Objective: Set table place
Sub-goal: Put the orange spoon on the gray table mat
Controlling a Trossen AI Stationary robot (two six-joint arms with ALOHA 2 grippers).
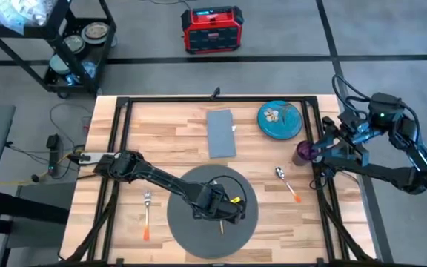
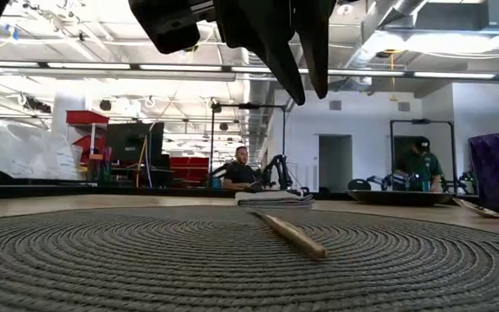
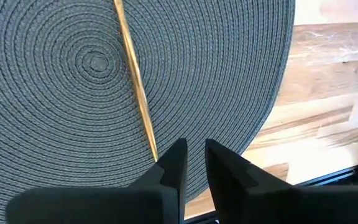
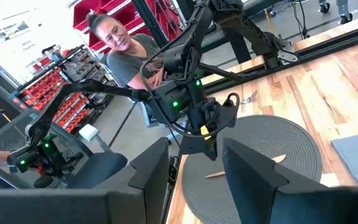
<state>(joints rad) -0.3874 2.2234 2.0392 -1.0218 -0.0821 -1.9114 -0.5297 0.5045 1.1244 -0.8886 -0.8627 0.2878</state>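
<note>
Placemat (image 1: 199, 226) carries a slim gold utensil (image 3: 135, 87), which I judge just set down; my left gripper (image 3: 194, 163) hangs above, fingers slightly parted, empty. Next I judge the fork (image 1: 147, 211) needs fetching, while my right gripper (image 4: 194, 165) waits open by the purple cup (image 1: 303, 153).

The placemat (image 3: 73, 81) is matt, coarse coiled weave; the table (image 3: 328, 68) bare pale wood planks; the knife handle (image 3: 135, 87) smooth wood.

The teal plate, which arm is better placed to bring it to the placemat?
Right, probably. The right gripper hovers open near the teal plate; the left gripper is over the placemat, above a gold utensil.
</note>
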